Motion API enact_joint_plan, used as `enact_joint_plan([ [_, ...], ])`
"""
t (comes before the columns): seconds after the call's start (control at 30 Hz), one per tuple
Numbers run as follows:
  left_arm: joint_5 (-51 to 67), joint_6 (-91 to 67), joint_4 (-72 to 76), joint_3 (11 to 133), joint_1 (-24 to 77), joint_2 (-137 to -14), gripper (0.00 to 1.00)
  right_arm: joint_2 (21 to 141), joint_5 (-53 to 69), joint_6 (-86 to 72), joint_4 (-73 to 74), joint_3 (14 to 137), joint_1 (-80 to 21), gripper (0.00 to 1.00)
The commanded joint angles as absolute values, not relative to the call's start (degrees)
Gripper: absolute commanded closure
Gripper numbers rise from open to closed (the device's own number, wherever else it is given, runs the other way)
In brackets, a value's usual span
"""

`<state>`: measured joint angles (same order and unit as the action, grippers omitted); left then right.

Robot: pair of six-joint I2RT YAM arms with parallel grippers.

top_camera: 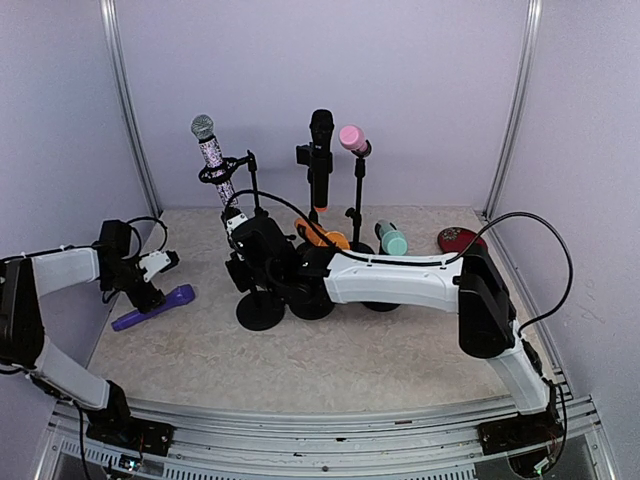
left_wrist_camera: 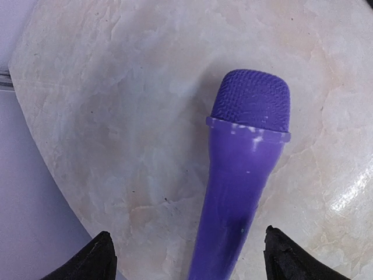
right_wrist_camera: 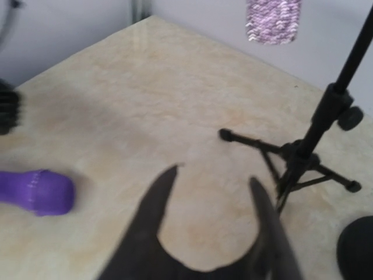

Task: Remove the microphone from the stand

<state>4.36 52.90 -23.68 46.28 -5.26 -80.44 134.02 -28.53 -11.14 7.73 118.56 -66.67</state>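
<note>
A purple microphone (top_camera: 155, 307) lies flat on the table at the left. In the left wrist view its handle (left_wrist_camera: 233, 198) lies between my left gripper's (left_wrist_camera: 192, 259) open jaws, with a gap on each side. A glittery microphone (top_camera: 211, 152) sits tilted in the clip of a tripod stand (top_camera: 250, 185); its lower end (right_wrist_camera: 273, 20) shows in the right wrist view. My right gripper (right_wrist_camera: 213, 178) is nearly closed, low over the table beside the tripod's legs (right_wrist_camera: 303, 154). In the top view it (top_camera: 238, 272) is left of the stand bases.
A black microphone (top_camera: 320, 150) and a pink one (top_camera: 352, 139) stand in stands at the back. Round black bases (top_camera: 260, 312) sit mid-table. An orange microphone (top_camera: 320, 237), a teal one (top_camera: 392, 239) and a red object (top_camera: 458, 238) lie behind the right arm.
</note>
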Motion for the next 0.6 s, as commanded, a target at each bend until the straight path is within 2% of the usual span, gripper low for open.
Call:
enact_joint_plan([
  [0.0,2.4,53.3,-22.6,44.0,-5.0,-81.7,0.15,122.7,-25.5,-10.2,2.2,109.7,-70.2,1.00],
  [0.27,0.3,52.6,-18.8,42.4,-5.0,-84.5,0.17,106.3,-21.5,-12.0,-4.0,88.3,-74.2,1.00],
  [0.57,0.7,52.0,-19.1,41.7,-4.8,-83.9,0.18,87.8,-27.0,-18.8,-1.8,65.9,-75.0,1.00],
])
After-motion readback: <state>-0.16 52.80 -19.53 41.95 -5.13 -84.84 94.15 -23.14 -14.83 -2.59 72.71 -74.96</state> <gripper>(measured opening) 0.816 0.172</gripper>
